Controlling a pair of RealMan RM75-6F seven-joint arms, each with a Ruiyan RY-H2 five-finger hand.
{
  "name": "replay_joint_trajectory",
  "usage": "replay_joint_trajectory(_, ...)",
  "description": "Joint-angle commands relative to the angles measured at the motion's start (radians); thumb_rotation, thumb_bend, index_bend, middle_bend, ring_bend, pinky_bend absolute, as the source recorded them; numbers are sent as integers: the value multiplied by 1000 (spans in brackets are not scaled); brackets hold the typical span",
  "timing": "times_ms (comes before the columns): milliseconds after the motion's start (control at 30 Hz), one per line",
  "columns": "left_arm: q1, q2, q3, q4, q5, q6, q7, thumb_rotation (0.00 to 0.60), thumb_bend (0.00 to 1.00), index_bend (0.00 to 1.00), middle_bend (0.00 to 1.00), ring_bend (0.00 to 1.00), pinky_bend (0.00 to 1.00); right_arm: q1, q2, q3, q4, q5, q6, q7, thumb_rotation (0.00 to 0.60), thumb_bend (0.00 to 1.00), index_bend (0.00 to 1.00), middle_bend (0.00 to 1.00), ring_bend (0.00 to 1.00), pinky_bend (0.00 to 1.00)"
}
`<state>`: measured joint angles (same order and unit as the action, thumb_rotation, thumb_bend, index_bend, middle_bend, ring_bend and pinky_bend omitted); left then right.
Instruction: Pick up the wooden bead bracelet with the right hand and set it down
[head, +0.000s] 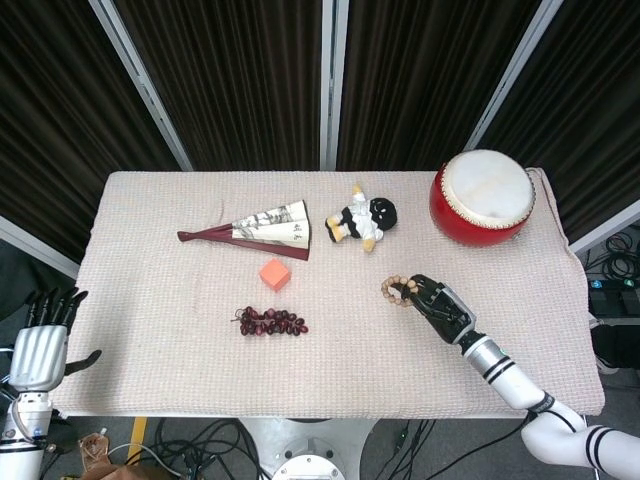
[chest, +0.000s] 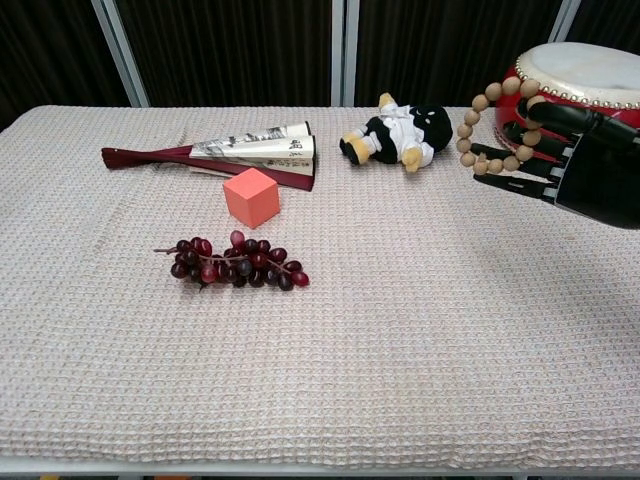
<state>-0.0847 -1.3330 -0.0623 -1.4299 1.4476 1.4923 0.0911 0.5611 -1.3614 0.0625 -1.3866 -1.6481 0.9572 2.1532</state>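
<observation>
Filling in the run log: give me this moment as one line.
phase: lift | right robot hand: holds wooden bead bracelet above table | left robot hand: idle off table edge, holds nothing | set-down: not yet done

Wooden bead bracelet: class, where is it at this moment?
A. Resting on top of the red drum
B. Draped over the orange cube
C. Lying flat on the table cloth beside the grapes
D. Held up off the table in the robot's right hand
D. The chest view shows the wooden bead bracelet looped over the fingers of the right hand, raised clear of the table cloth; the head view shows the same grip.
</observation>
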Motion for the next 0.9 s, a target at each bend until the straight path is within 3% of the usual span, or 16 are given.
replay_joint_trajectory(33, 1, 2, 1, -3, 1, 1, 3, 600, 0, 145, 103, 0, 0, 29, 93, -138, 41, -253, 221, 441, 600, 510, 579, 519, 169, 0)
replay_joint_trajectory(200, 1, 4, 2, -8, 0, -1, 9, 600, 0, 145, 103, 0, 0, 56, 64, -179, 106, -279, 313, 495, 582, 517, 501, 488, 133, 0)
replay_joint_trajectory(367, 1, 7, 1, -11, 0, 0, 10, 600, 0, 145, 103, 0, 0, 76, 24, -199, 153, -270, 386, 539, 443, 629, 441, 486, 119, 0)
replay_joint_trajectory(500, 3, 9, 1, -13, -2, 1, 11, 600, 0, 145, 103, 0, 0, 85, 1, -208, 179, -251, 404, 488, 363, 673, 378, 467, 94, 0)
replay_joint_trajectory(633, 4, 10, 3, -13, -3, -1, 11, 600, 0, 145, 103, 0, 0, 76, -6, -199, 168, -210, 380, 262, 355, 673, 367, 459, 89, 0)
replay_joint_trajectory(733, 3, 9, 4, -12, -5, -4, 12, 600, 0, 145, 103, 0, 0, 59, -7, -184, 135, -156, 333, -1, 352, 652, 361, 460, 90, 0)
replay_joint_trajectory(800, 2, 7, 3, -11, -6, -8, 12, 600, 0, 145, 103, 0, 0, 47, -10, -176, 102, -124, 317, -131, 343, 584, 349, 460, 90, 0)
replay_joint_trajectory(900, -1, 6, 3, -10, -6, -12, 13, 600, 0, 145, 103, 0, 0, 38, -15, -171, 78, -100, 313, -203, 314, 443, 328, 460, 90, 0)
